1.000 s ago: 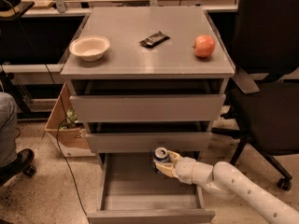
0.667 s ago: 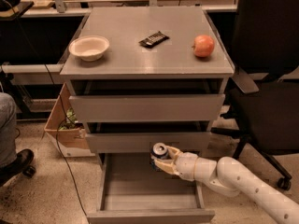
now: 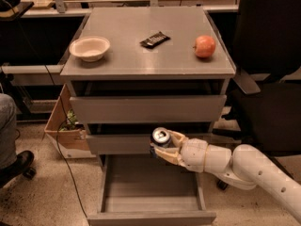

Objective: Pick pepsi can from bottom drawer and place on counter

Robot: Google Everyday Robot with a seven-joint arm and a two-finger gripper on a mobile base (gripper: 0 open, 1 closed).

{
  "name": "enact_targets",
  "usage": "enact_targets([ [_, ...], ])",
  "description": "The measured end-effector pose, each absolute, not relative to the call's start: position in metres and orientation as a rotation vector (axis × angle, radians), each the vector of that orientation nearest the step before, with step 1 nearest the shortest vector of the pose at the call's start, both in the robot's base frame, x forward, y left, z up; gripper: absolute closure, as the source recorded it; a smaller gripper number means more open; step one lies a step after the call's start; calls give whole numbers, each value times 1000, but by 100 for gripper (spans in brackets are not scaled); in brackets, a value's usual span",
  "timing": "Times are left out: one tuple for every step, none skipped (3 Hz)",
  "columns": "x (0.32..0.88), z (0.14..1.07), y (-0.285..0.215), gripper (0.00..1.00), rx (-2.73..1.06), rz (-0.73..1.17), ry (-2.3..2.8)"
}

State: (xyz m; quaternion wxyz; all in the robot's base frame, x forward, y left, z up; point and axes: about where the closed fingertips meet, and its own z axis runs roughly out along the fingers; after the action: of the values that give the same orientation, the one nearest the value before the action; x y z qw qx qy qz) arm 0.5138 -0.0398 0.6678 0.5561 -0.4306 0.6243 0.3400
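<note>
Above the bottom drawer (image 3: pixel 150 188), upright pepsi can (image 3: pixel 161 136) in hand (image 3: pixel 164 144)

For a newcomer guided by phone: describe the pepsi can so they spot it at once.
Start at the grey cabinet, whose bottom drawer stands open. Above that drawer, the gripper of the white arm has its jaws shut on the can. It alone is a dark cylinder with a silver top; the bowl, bar and apple lie on the counter.
</note>
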Motion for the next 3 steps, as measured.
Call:
enact_targets([
  [514,762,-46,100,-1048,751,1393],
  [523,829,-52,100,-1069,677,1356],
  [527,835,-54,100,-1071,670,1354],
])
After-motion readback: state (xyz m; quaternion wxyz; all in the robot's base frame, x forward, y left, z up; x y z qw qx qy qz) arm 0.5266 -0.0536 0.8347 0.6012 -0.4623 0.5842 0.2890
